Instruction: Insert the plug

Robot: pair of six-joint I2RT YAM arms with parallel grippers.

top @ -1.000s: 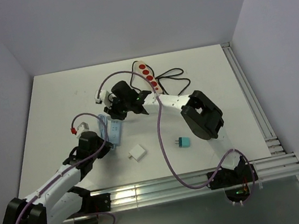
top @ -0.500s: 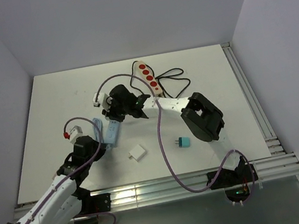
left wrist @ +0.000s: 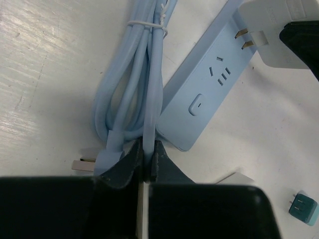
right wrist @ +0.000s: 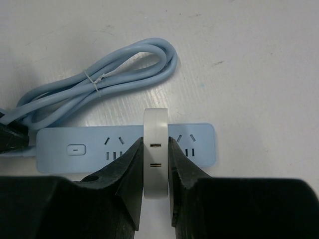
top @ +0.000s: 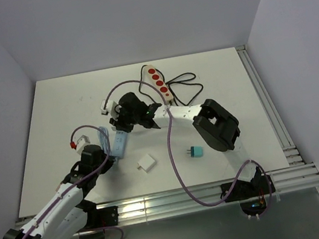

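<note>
No text, brand, number or label is legible in any view. The only sign is a short dash on the switch button of the blue power strip, left of the fingers of the right gripper.

The right gripper hovers over the blue power strip's far end, perhaps touching it.

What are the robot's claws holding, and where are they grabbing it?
The right claw grips the white plug by its two flat sides. The left claw pinches a strand of the bundled blue cable.
</note>
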